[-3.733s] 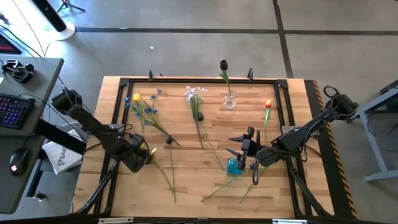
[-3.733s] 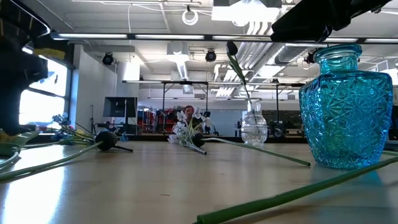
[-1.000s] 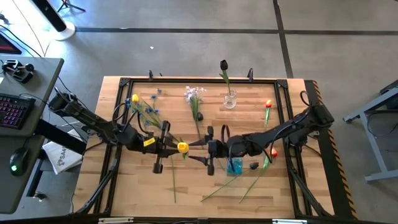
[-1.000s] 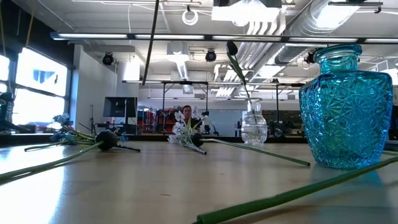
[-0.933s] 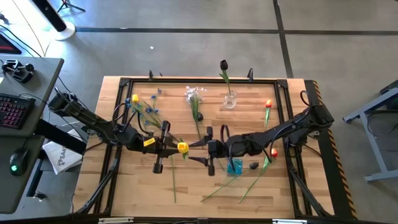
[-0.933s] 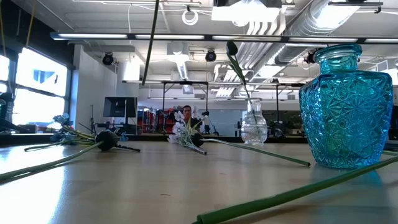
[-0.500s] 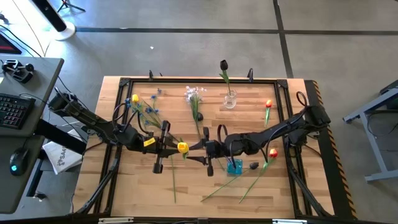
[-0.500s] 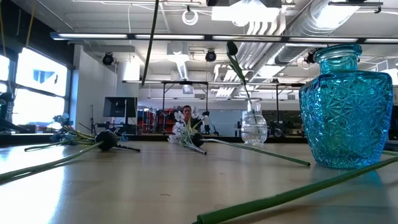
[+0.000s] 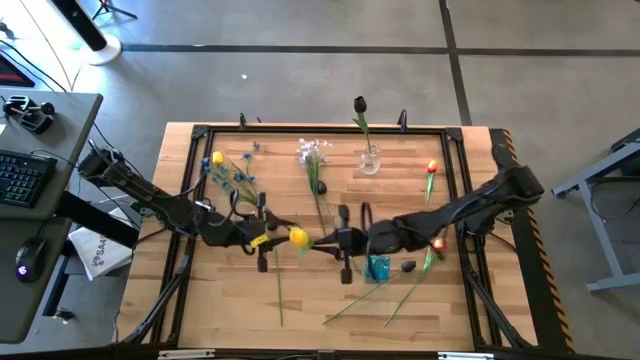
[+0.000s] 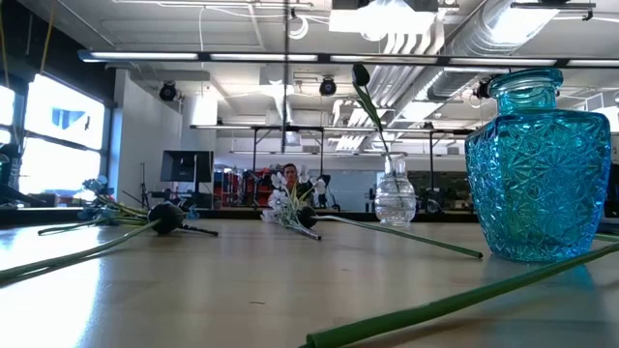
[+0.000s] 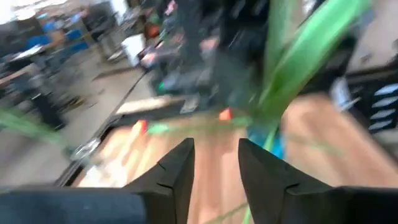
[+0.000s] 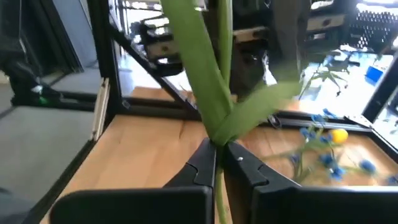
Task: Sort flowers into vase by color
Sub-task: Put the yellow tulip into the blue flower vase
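Note:
A yellow flower (image 9: 298, 237) is in the air over the table's middle, and its thin stem (image 10: 287, 68) hangs straight down. My right gripper (image 9: 316, 241) is shut on that stem, reaching in from the right. My left gripper (image 9: 281, 239) stands just left of the flower head, open (image 11: 214, 163), with nothing between its fingers. A blue vase (image 9: 377, 267) stands under the right arm. A clear vase (image 9: 370, 160) at the back holds a near-black flower (image 9: 360, 104). Blue and yellow flowers (image 9: 228, 172), lilac-white ones (image 9: 312, 152) and an orange-red one (image 9: 432, 168) lie flat on the table. My right gripper pinches the yellow flower's green stem (image 12: 219, 138) between its two fingers, where a leaf branches off. The fingers (image 12: 200, 165) lie about level, come from the table's right and cross the stem. The flower is lifted clear and upright, head on top, with the stem hanging below the fingers.
Long green stems (image 9: 400, 290) lie near the front right, one by the blue vase (image 10: 542, 164). Another stem (image 9: 278, 290) runs toward the near edge below the left gripper. A dark frame (image 9: 190, 200) edges the table. A desk with a keyboard (image 9: 20, 180) stands to the left.
My right gripper has shut on the yellow flower's stem; its fingers stood wide apart a second ago. The stem, which slanted before, now hangs straight, and the flower has shifted a little toward the table's right. My left gripper has tipped up to about level.

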You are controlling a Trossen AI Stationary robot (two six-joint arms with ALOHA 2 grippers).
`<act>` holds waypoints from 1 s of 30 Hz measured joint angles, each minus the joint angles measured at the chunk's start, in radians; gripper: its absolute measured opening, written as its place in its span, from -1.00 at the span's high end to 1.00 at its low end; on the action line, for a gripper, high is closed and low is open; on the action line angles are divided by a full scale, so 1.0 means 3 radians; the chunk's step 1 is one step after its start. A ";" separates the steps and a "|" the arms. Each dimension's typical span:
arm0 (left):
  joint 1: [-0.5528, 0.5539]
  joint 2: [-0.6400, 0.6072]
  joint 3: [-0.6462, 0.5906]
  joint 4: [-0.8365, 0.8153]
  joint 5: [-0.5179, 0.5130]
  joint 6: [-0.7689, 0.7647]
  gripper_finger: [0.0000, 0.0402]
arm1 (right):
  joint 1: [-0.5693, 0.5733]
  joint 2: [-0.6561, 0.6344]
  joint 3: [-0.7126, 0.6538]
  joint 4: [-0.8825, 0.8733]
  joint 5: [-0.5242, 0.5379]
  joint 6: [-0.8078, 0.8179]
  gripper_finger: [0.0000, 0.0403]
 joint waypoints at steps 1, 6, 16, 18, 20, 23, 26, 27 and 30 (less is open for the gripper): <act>-0.0026 -0.0001 0.0000 -0.0120 -0.0117 -0.0011 0.40 | 0.0058 -0.0073 0.0000 -0.0120 0.0065 0.0055 0.98; -0.0135 -0.0001 0.0000 -0.0559 -0.0468 -0.0301 0.37 | 0.0465 -0.0531 0.0000 -0.0667 0.0300 0.0400 0.97; -0.0261 0.0000 -0.0001 -0.1040 -0.0500 -0.0869 0.37 | 0.1428 -0.1145 -0.0096 -0.1688 0.1701 0.1378 0.98; -0.0284 0.0000 -0.0001 -0.1048 -0.0526 -0.0870 0.37 | 0.1596 -0.1205 -0.0097 -0.1912 0.2096 0.1599 0.98; -0.0293 0.0000 -0.0001 -0.1045 -0.0545 -0.0866 0.37 | 0.1704 -0.1254 -0.0097 -0.2164 0.2382 0.1845 0.98; -0.0293 0.0000 0.0000 -0.1043 -0.0549 -0.0850 0.37 | 0.1735 -0.1267 -0.0095 -0.2446 0.2551 0.2283 0.98; -0.0293 0.0000 -0.0001 -0.1044 -0.0549 -0.0849 0.37 | 0.1726 -0.1263 -0.0098 -0.2584 0.2540 0.2500 0.98; -0.0293 0.0000 -0.0001 -0.1043 -0.0549 -0.0849 0.37 | 0.1719 -0.1261 -0.0099 -0.2584 0.2537 0.2537 0.98; -0.0293 0.0000 -0.0001 -0.1043 -0.0549 -0.0848 0.37 | 0.1693 -0.1263 -0.0098 -0.2547 0.2525 0.2579 0.98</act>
